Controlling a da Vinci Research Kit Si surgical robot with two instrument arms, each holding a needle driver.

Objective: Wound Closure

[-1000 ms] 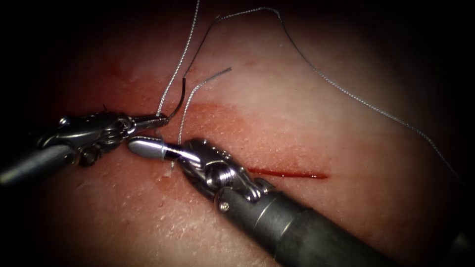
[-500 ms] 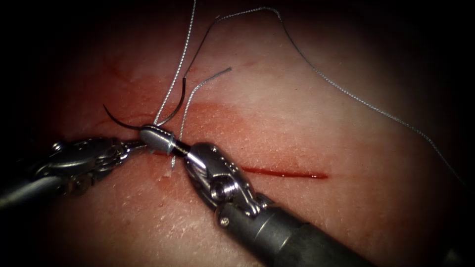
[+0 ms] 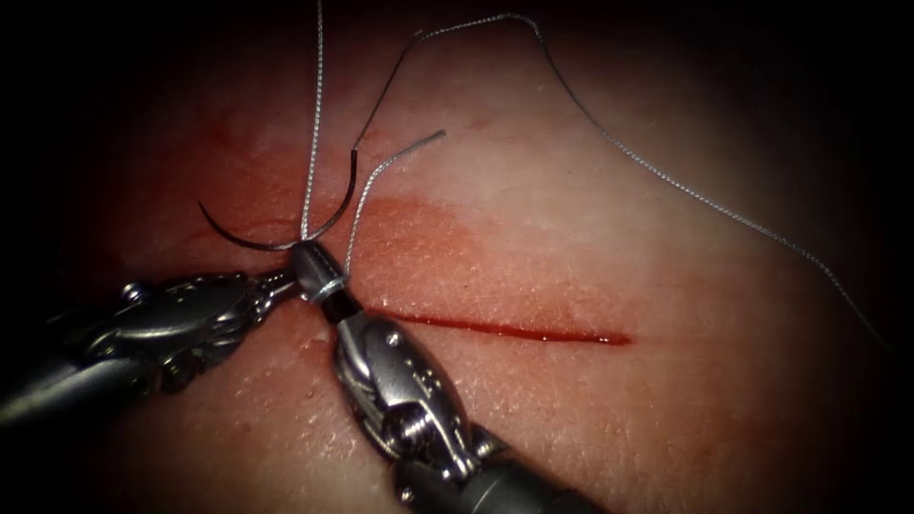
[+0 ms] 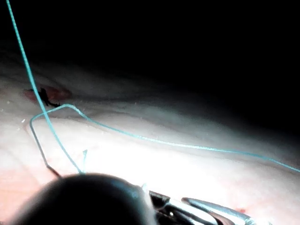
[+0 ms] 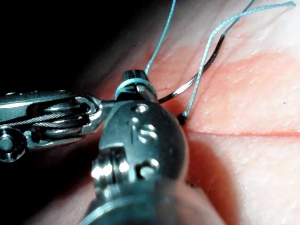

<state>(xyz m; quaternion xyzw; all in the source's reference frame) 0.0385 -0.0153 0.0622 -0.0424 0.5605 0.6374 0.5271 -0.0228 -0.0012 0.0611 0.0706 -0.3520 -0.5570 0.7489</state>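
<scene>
Lying on the tissue (image 3: pixel 590 238) just beyond the cut's (image 3: pixel 514 329) left end, the needle (image 3: pixel 276 236) curves free of both tools. Thread (image 3: pixel 313 124) wraps the right tool (image 3: pixel 312 269), jaws pressed together. The left tool (image 3: pixel 276 284) meets it there; whether its jaws grip, I cannot tell.

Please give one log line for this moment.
left tool: hold unclear | right tool: thread looped round | needle: loose on tissue
</scene>
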